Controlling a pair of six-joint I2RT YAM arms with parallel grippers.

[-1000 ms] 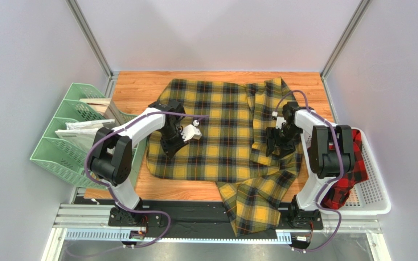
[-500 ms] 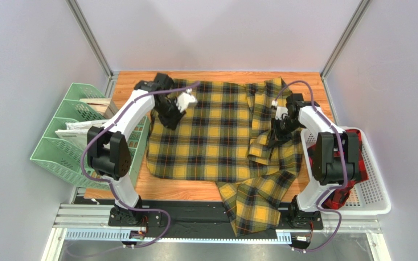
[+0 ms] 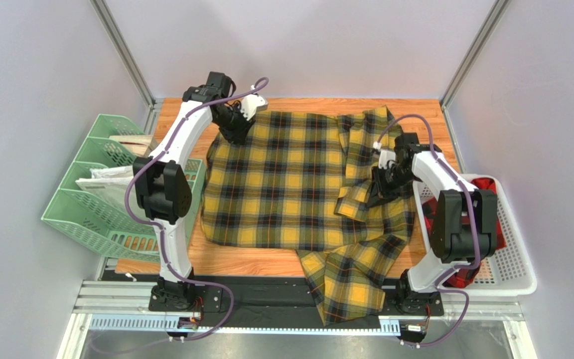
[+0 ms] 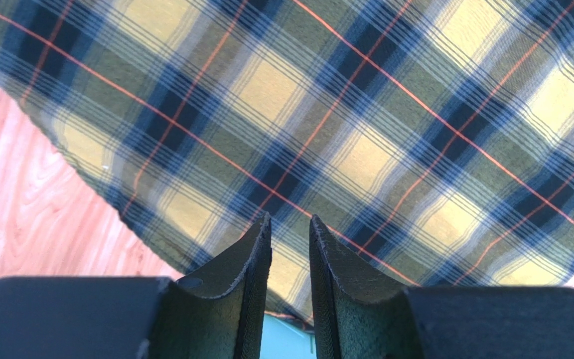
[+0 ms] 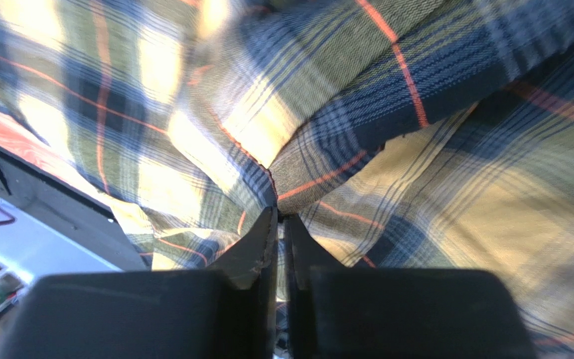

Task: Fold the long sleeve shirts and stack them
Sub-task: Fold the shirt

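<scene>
**Yellow flannel spread on the table, right claw pinching a fold**

Starting at the near edge, a piece of the yellow shirt (image 3: 290,187) hangs off the front of the table (image 3: 252,262), between the two arm bases. You get that best from the overhead cam. The rest of it lies spread over the wood, right out to the far edge. Over on the right, the red shirt (image 3: 495,217) sits bunched in the white basket (image 3: 518,278), partly hidden behind the right arm. On the left there's a set of green trays (image 3: 88,202).

The right gripper (image 5: 279,217) is over the shirt's right side, where the cloth is rumpled. From above it's just a dark blob on plaid. Its wrist cam shows the fingers pressed together with a ridge of yellow cloth nipped between the tips.

Farthest out, the left gripper (image 4: 290,223) is at the shirt's far left corner. Its wrist cam shows the fingers a narrow gap apart with nothing between them, and the shirt's edge and bare wood below. It's not touching the cloth.
</scene>
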